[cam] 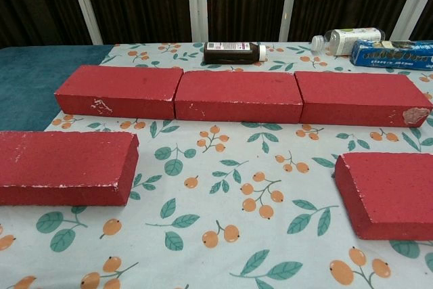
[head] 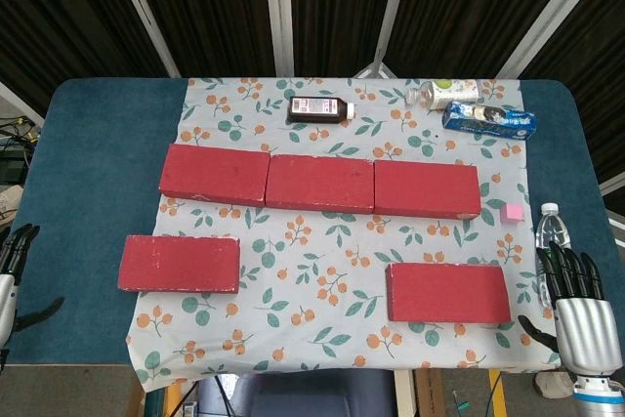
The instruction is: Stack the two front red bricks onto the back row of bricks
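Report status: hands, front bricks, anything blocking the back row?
Left hand and right hand open, off the bricks. Front left brick and front right brick unstacked. Back row top unobstructed.

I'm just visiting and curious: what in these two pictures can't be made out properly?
- Left robot hand: cut off by the head view's left edge; absent from the chest view.
- Right front brick: its right end is cut off by the chest view's edge.
- Brown bottle: label print too small to read in either view.
- Clear water bottle: partly hidden behind the right robot hand in the head view.
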You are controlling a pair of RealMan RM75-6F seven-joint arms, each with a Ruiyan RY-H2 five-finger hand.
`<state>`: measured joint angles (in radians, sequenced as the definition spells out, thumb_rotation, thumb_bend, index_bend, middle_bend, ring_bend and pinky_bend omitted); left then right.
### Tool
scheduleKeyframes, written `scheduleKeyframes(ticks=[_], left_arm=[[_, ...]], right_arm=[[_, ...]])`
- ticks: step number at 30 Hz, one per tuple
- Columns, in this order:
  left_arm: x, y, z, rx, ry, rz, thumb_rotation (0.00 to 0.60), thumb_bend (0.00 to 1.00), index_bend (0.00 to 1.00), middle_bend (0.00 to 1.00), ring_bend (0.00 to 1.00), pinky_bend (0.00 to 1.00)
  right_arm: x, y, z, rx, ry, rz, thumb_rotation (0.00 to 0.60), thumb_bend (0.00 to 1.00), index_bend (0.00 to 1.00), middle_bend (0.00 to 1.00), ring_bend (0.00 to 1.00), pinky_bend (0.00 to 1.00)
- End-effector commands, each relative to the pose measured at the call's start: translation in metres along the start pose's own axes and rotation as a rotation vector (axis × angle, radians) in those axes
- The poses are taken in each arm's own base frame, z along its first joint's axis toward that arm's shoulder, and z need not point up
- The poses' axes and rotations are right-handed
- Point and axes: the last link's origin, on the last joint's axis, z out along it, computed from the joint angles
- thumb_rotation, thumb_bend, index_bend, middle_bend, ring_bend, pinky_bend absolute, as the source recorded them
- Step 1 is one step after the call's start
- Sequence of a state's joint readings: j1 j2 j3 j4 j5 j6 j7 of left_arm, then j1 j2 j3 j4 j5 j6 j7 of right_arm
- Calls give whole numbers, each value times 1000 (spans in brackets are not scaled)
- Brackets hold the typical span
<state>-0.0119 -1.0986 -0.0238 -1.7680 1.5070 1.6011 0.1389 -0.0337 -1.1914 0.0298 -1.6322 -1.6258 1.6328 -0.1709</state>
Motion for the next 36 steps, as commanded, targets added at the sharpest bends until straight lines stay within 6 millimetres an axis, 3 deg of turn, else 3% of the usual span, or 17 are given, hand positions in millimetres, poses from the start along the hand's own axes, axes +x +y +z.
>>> scheduleKeyframes(ticks=[1, 18, 27, 36], left_arm=[[0, 1, 0, -1, -4, 4, 600, 0, 73, 61, 0, 46], [-4, 8, -1, -26, -20, 6, 600, 0, 73, 61, 0, 46], [-7, 7, 2, -21, -43, 4, 600, 0, 73, 60, 0, 46], [-6, 6, 3, -16, -41, -2, 600, 0, 73, 60, 0, 46]], right_arm=[[-2, -1, 0, -2, -14, 0, 600, 96, 0, 0, 0, 0], [-9, -5, -4, -18, -145, 115, 600, 83, 0, 0, 0, 0], [-10, -4, -7, -9, -292, 76, 600, 66, 0, 0, 0, 0], [-14, -28, 10, 33, -452, 11, 600, 27, 0, 0, 0, 0]])
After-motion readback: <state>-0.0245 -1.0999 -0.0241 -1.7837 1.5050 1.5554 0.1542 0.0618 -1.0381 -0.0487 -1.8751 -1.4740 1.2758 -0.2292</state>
